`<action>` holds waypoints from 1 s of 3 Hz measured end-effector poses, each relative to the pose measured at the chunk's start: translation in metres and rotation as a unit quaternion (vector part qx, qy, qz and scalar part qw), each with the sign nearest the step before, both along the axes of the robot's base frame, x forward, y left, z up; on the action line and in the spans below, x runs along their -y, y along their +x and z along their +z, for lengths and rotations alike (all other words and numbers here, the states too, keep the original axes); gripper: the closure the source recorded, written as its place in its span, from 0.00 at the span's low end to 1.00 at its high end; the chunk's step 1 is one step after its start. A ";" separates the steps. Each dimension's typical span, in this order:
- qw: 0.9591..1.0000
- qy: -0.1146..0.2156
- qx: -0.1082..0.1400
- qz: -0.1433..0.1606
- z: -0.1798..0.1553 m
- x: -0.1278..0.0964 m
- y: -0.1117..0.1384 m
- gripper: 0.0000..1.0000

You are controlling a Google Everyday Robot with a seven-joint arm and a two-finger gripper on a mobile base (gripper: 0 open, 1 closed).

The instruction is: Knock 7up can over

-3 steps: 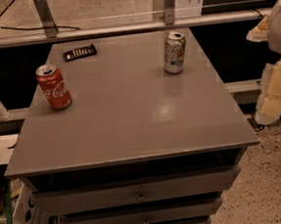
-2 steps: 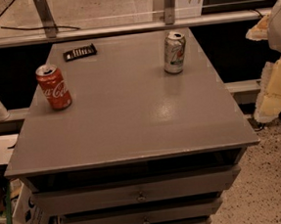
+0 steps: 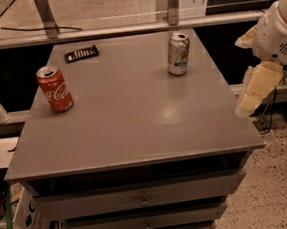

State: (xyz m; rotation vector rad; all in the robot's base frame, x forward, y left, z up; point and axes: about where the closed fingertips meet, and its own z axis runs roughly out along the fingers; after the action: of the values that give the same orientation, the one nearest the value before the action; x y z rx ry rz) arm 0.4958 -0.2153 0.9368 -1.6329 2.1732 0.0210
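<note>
gripper [image 3: 254, 91]: off right edge of bench [image 3: 134, 122], open
7up can [image 3: 178, 54]: upright, well apart, left of gripper and farther back

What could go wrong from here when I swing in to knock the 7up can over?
1. The hand hangs off the right edge of the table, well above tabletop level; a flat sweep might pass over the can.
2. The 7up can stands upright near the back right corner, so a hard hit could send it rolling off the edge.
3. A wide leftward sweep might reach the Coca-Cola can.
</note>
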 end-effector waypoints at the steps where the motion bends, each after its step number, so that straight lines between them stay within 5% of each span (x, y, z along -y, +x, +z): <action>1: 0.999 0.044 0.020 -0.001 -0.018 -0.006 0.041 0.00; 3: 0.990 0.131 0.051 -0.024 -0.037 -0.027 0.117 0.00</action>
State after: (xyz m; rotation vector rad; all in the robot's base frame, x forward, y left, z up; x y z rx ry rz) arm 0.6128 -0.1885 0.9000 -1.4040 2.0358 0.1960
